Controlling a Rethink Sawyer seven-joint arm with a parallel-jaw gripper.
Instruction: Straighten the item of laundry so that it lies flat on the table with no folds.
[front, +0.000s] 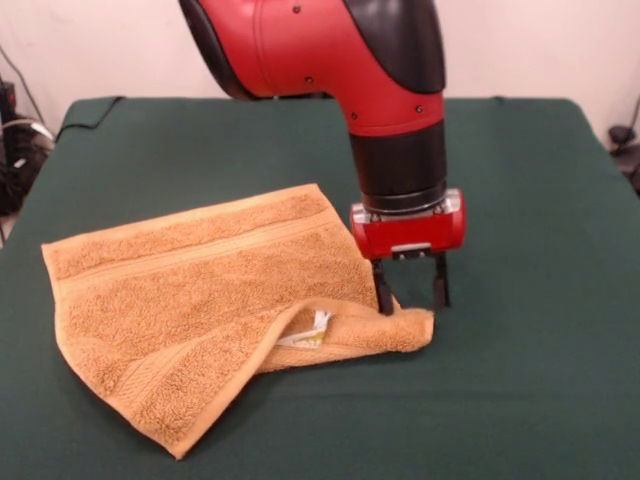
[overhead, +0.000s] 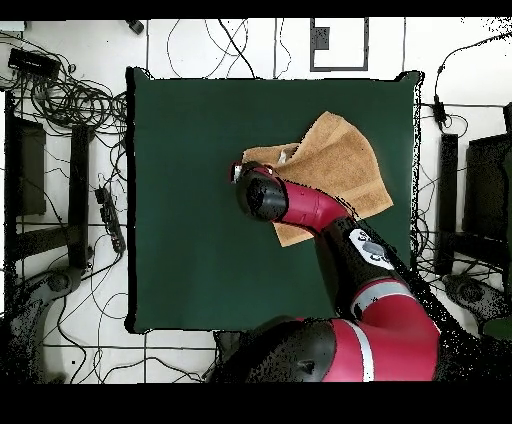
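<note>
The orange-tan terry towel (front: 190, 300), squarish with woven stripe bands and a small white label (front: 312, 335), lies on the large table covered in dark green cloth (front: 530, 380), and it is not flat: in the front view one corner is doubled over on itself, so that a folded flap runs out to a blunt point toward the picture's right, with the label peeping out from under the fold. The rest of the cloth spreads away to the picture's left, its long run lying across the table rather than toward the robot. The red and black arm (front: 380, 90) comes down over that folded point, and the gripper (front: 412, 298) stands upright with its two dark fingers (front: 383, 290) parted, one planted at the base of the flap and the other just past its far edge, touching or nearly touching the cloth, nothing clamped between them. So the towel's bulk lies wholly to one side of the gripper, and the folded corner sits right at its tips; my judgement is that closing here and drawing away from the bulk would open the fold
</note>
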